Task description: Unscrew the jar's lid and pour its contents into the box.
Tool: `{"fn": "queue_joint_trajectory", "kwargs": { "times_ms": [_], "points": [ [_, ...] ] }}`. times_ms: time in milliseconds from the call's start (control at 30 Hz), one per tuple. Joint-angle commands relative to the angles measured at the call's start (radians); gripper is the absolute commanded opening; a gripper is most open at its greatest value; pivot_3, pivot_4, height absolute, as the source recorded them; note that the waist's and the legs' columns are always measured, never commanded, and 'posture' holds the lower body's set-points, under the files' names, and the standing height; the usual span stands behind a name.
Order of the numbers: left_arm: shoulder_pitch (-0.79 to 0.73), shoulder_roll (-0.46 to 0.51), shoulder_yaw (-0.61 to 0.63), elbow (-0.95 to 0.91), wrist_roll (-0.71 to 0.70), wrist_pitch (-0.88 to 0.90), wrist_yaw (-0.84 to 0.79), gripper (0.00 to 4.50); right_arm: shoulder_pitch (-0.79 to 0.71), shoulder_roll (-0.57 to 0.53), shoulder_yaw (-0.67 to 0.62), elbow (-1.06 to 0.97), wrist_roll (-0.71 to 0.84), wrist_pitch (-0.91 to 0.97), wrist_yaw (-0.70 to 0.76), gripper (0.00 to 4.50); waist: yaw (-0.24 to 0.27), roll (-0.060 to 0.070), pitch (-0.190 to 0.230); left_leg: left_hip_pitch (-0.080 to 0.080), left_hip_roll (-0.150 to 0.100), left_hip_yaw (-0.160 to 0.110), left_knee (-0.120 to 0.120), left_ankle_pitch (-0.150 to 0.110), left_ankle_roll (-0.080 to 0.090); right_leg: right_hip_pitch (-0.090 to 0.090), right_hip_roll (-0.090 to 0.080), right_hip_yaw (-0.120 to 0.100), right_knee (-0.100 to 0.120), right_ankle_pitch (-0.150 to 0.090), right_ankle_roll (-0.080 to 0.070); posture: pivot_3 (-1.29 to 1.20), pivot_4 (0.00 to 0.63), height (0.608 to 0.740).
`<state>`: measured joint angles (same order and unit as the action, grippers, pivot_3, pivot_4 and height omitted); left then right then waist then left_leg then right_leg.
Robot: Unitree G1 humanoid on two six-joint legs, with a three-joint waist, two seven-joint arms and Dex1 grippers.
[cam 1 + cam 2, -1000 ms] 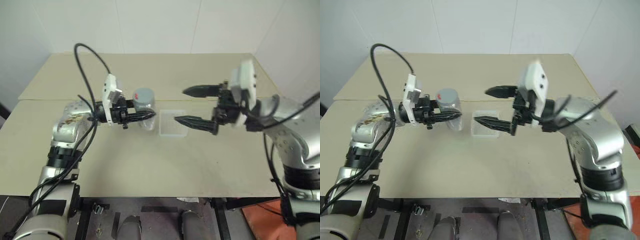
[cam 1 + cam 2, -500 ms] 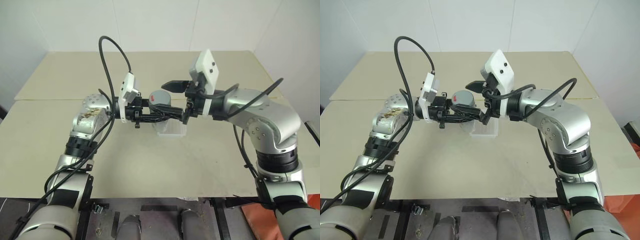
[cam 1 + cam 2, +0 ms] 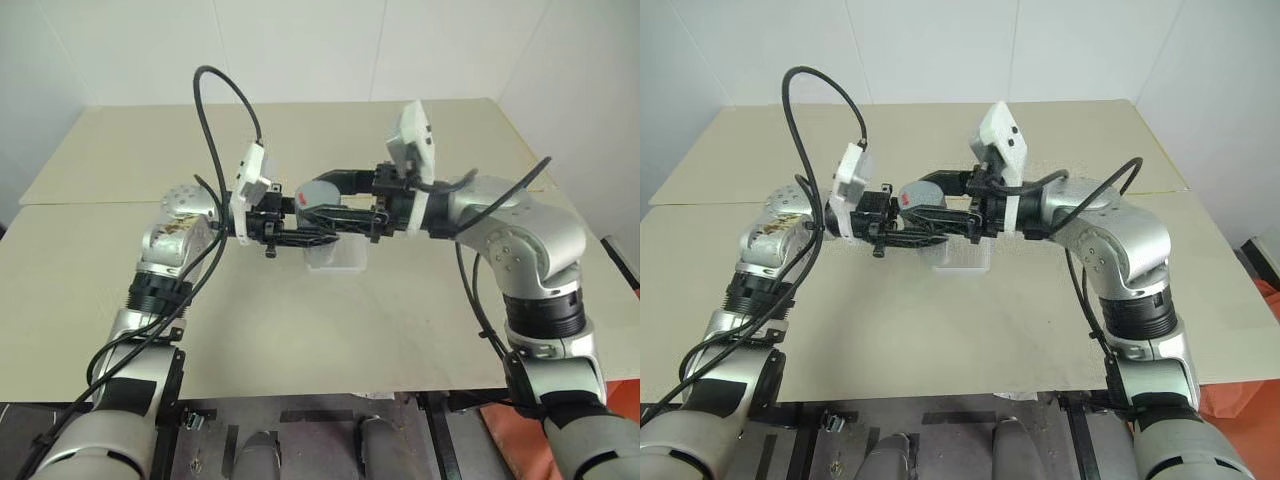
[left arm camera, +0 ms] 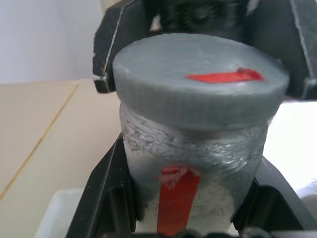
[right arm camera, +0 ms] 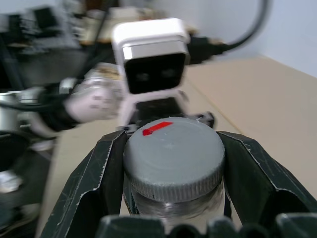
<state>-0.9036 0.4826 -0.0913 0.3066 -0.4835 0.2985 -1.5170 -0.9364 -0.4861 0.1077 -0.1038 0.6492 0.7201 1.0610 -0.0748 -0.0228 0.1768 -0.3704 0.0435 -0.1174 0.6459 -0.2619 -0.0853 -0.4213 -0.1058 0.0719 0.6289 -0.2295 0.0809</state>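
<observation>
My left gripper (image 3: 312, 232) is shut on the jar (image 4: 190, 171), a silvery-clear cylinder with a red stripe, and holds it upright in the air. The grey lid (image 5: 173, 153) with its red mark sits on top of the jar. My right gripper (image 3: 330, 196) comes in from the opposite side and is shut on the lid, with a black finger (image 5: 101, 173) pressed to each side of the cap. Below the jar, the clear box (image 3: 338, 260) lies on the table. The contents are hidden inside the jar.
The beige table (image 3: 330, 340) is made of two boards with a seam running across behind the arms. Black cables (image 3: 215, 90) loop up from the left wrist. White walls close off the far side, and the table's front edge lies near me.
The right gripper, open and apart at the right a second ago, swung in to the jar and shut on the lid. The left gripper kept hold of the jar.
</observation>
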Motion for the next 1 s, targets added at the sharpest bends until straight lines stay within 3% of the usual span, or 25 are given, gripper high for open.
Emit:
{"fn": "queue_joint_trajectory", "kwargs": {
  "times_ms": [33,133,267,367,467,767,1000],
  "points": [
    [-0.023,0.013,0.000,-0.098,-0.057,0.052,-0.055,1.93,-0.109,0.009,0.057,0.101,-0.001,-0.185,0.340,2.75,-0.002,0.001,0.000,0.000,0.000,0.000,0.000,0.000,0.000,0.000,0.000,0.000,0.000,0.000,0.000,0.00,0.150,0.740],
    [-0.013,0.020,-0.005,-0.140,-0.065,0.071,-0.071,1.93,-0.188,0.056,0.086,0.252,-0.056,-0.279,0.445,2.75,-0.013,0.001,0.000,0.001,0.000,0.000,0.000,0.000,0.000,0.000,0.000,0.000,0.000,0.000,0.000,0.00,0.150,0.740],
    [0.008,0.018,-0.001,-0.173,-0.064,0.085,-0.047,1.93,-0.259,0.130,0.101,0.425,-0.160,-0.408,0.454,2.75,-0.031,0.001,0.001,0.002,0.000,0.000,0.000,0.002,-0.002,0.000,0.000,0.000,0.001,0.000,0.000,0.00,0.150,0.740],
    [0.024,0.020,0.010,-0.175,-0.056,0.098,-0.018,1.93,-0.266,0.135,0.083,0.457,-0.209,-0.426,0.400,3.70,-0.034,0.002,0.001,0.001,0.000,-0.001,0.000,0.002,-0.003,0.000,0.000,0.000,0.003,0.000,0.000,0.00,0.150,0.740],
    [0.044,0.037,0.022,-0.168,-0.037,0.117,0.015,1.93,-0.226,0.098,0.035,0.393,-0.211,-0.393,0.349,4.47,-0.029,0.002,0.001,0.000,0.000,-0.002,0.000,0.002,-0.003,0.000,0.000,-0.001,0.003,0.000,0.000,0.00,0.150,0.740],
    [0.039,0.043,0.048,-0.028,0.046,0.059,0.154,1.93,-0.045,-0.028,-0.092,0.007,-0.120,-0.148,0.092,4.47,-0.020,0.002,0.001,0.000,0.000,-0.002,0.000,0.002,-0.003,0.000,0.000,-0.001,0.003,0.000,0.000,0.00,0.150,0.740],
    [0.026,0.019,0.037,-0.005,0.063,0.030,0.178,1.93,0.007,0.055,-0.014,-0.168,-0.173,-0.003,-0.172,4.47,-0.026,0.002,0.001,0.001,-0.001,-0.002,0.000,0.002,-0.003,-0.001,0.000,-0.001,0.003,0.000,0.000,0.00,0.150,0.740]
  ]
}}
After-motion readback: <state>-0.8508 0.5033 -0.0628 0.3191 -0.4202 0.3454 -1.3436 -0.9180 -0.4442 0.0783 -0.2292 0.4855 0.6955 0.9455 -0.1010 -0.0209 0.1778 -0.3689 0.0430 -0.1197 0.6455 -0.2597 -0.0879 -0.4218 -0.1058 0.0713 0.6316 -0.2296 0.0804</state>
